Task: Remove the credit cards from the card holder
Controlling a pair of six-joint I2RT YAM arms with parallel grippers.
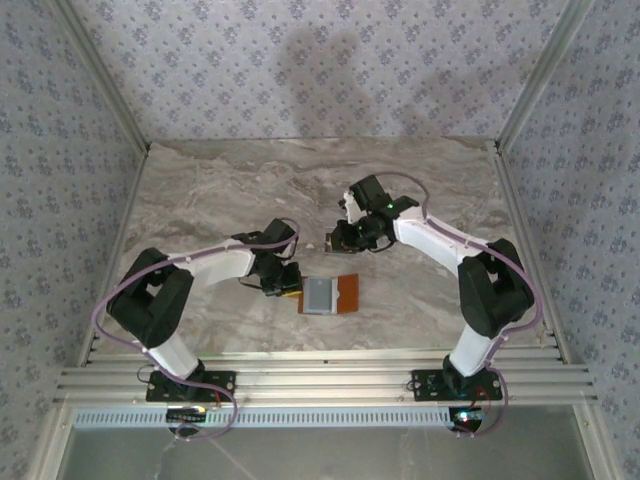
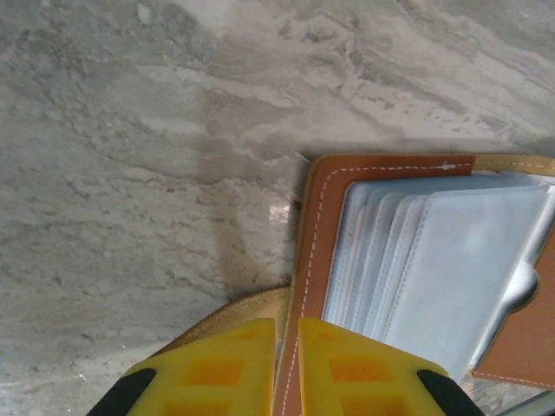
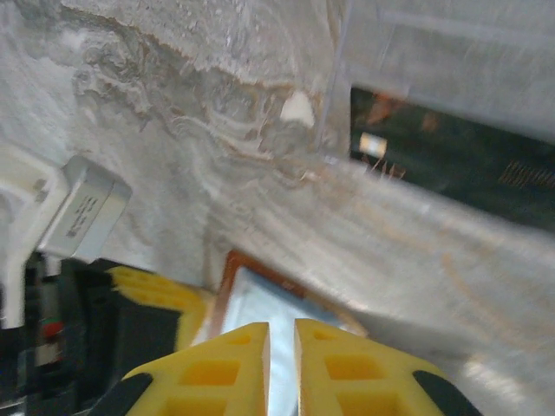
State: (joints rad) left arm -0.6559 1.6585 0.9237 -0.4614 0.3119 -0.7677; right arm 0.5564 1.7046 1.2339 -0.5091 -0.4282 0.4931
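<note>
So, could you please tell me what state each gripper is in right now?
Left gripper: closed on the edge of the card holder.
Right gripper: closed, apparently holding nothing.

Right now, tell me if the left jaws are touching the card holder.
Touching. Left wrist view: the left gripper pinches the card holder, its stitched edge between the jaws.

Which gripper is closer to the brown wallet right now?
Left. The left gripper is at the wallet's left edge, fingers closed on the leather there. The right gripper hangs beyond the wallet's far side, apart from it.
</note>
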